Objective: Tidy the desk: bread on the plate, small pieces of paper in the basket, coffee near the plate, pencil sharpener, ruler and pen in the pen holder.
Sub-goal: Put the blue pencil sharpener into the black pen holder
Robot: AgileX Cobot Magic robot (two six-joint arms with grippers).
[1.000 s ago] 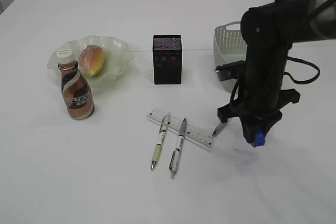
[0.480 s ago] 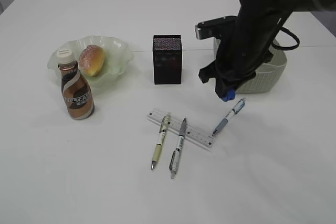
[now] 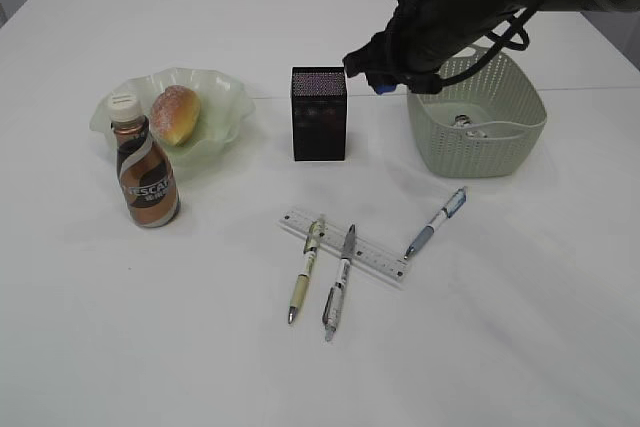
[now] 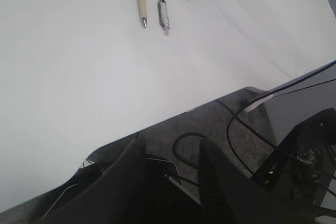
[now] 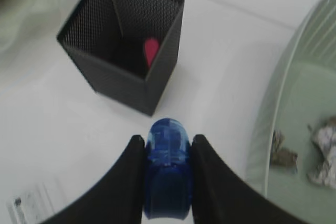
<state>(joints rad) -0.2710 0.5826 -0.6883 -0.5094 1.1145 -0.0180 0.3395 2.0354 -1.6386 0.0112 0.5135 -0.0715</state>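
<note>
The right tool [image 5: 165, 182] grips the blue pencil sharpener [image 5: 167, 174] between its jaws, which are closed on the sharpener's sides. Over the last second the right arm has lifted away from the near right of the bench, close to the ruler [image 3: 345, 245], and travelled to the far side; the right tool now hangs in the air just right of the black mesh pen holder [image 3: 319, 113] and left of the green basket [image 3: 478, 162]. In the right wrist view the pen holder's open top lies ahead of the sharpener, with a small red item [image 5: 151, 51] already inside; the sharpener is not yet above the opening. Judgement: the carry is nearly complete, and a short further move to the left should centre the sharpener over the opening before release. The left tool [image 4: 173, 166] is parked off the near edge of the bench, its jaws partly open with nothing between them. The bread [image 3: 175, 114] lies on the plate [image 3: 222, 97], and the coffee bottle [image 3: 144, 169] stands just beside the plate on its near side. Crumpled paper [image 5: 328, 148] lies in the basket. Three pens [image 3: 305, 270] [image 3: 339, 280] [image 3: 436, 222] and the ruler await transfer in the middle of the bench.
</note>
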